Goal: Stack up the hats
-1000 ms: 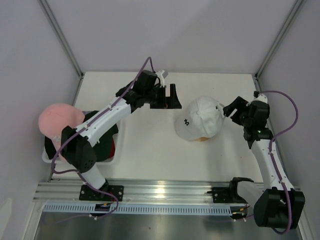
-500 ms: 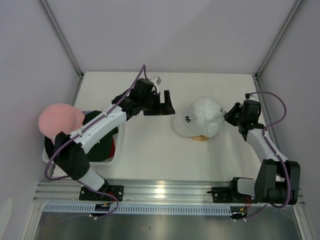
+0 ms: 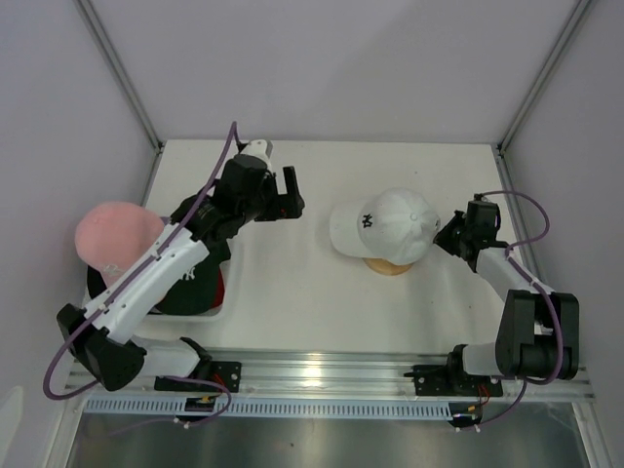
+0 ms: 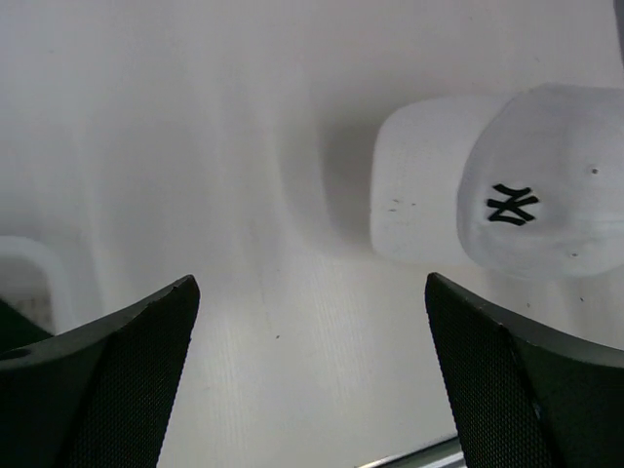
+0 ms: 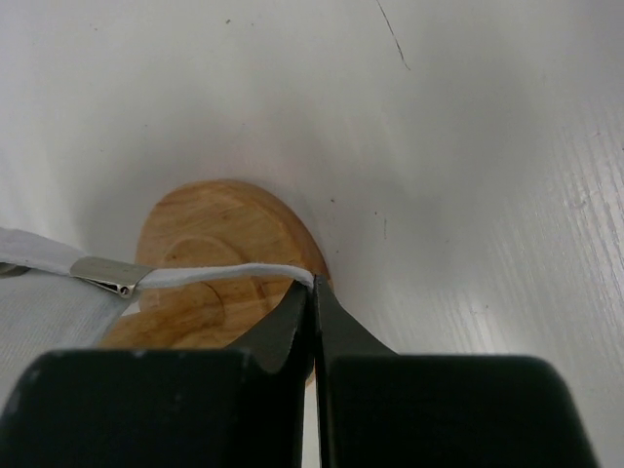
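Observation:
A white hat (image 3: 385, 226) with a black NY logo sits on a round wooden stand (image 3: 388, 267), its brim pointing left. At the hat's rear right edge, my right gripper (image 3: 447, 237) is shut. The right wrist view shows the jaws (image 5: 313, 283) pinched together on the end of the hat's white back strap (image 5: 214, 276), above the stand (image 5: 219, 253). My left gripper (image 3: 292, 192) hangs open over bare table, left of the hat (image 4: 546, 185), with nothing between its fingers (image 4: 312, 283). A pink hat (image 3: 117, 234) rests at the far left.
A white mesh basket (image 3: 222, 312) at the left edge holds a dark green hat (image 3: 190, 283) and a red one (image 3: 218, 288); its rim (image 4: 39, 258) shows in the left wrist view. Enclosure walls and corner posts surround the table. A metal rail runs along the near edge.
My right gripper has closed on the white hat's back strap, and the hat has turned so its brim points more to the left. The left arm has pulled back leftward, away from the hat.

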You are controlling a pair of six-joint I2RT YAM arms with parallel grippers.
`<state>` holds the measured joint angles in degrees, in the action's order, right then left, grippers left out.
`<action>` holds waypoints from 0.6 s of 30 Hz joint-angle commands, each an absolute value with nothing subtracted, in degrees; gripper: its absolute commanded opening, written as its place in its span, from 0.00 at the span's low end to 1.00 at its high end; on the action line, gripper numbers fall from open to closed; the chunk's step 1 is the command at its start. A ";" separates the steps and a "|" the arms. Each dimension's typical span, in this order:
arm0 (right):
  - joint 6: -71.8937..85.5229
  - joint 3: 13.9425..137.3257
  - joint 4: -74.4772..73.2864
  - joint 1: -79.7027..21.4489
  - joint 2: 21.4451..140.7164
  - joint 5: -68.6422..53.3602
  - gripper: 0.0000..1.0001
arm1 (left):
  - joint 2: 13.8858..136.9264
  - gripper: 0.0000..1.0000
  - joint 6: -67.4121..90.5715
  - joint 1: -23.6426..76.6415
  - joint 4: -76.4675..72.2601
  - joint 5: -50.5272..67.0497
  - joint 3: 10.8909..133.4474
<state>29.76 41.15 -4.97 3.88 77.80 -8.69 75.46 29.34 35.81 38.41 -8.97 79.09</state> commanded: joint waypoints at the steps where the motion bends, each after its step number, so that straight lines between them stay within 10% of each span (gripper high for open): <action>1: 30.06 40.87 -6.23 4.13 78.49 -7.56 0.00 | 71.47 1.00 28.21 34.11 42.97 -19.22 78.57; 4: 29.45 41.22 -8.17 4.04 74.98 -9.05 0.11 | 67.17 1.00 29.27 30.61 46.58 -21.35 78.58; 7: 28.83 42.45 -11.42 4.04 69.20 -9.75 0.51 | 63.82 0.99 30.49 27.26 49.03 -25.03 77.43; 18: 23.65 50.35 -27.59 4.13 49.76 -11.52 0.88 | 51.17 0.99 40.25 11.70 60.47 -36.13 75.06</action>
